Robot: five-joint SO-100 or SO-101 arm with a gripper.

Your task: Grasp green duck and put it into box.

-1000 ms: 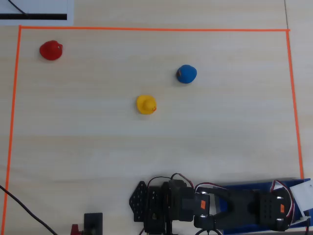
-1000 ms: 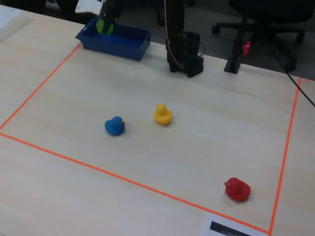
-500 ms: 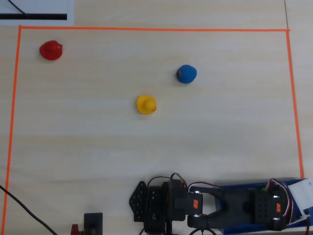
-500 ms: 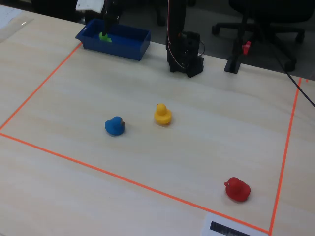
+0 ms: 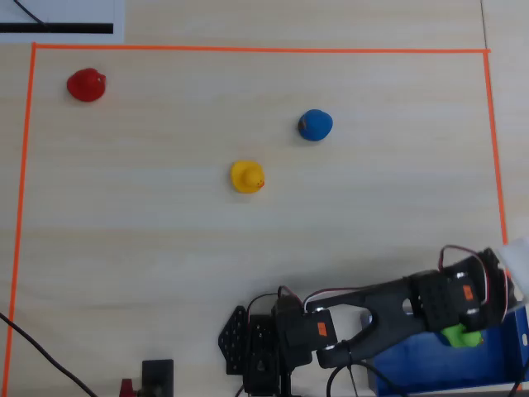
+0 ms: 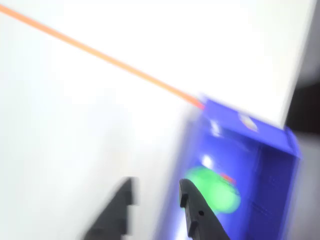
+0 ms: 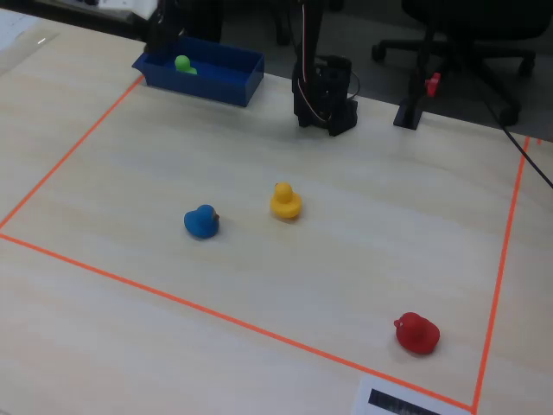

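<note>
The green duck [image 5: 459, 335] lies inside the blue box [image 5: 496, 368] at the bottom right of the overhead view. In the fixed view the green duck [image 7: 182, 63] sits near the left end of the box [image 7: 226, 85]. My gripper [image 6: 156, 191] is open with nothing between its fingers. In the wrist view it hangs over the pale table just outside the box wall [image 6: 272, 165]. The blurred green duck [image 6: 215, 191] shows just past the right finger [image 6: 192, 210]. The arm [image 5: 397, 302] reaches across above the box.
A yellow duck [image 5: 246, 176], a blue duck [image 5: 315, 125] and a red duck [image 5: 86, 84] stand on the table inside an orange tape border [image 5: 248, 50]. The arm's base [image 5: 264, 343] sits at the near edge, left of the box.
The green duck left the gripper and dropped into the box. The open gripper then swung away from above the duck to the table side of the box wall.
</note>
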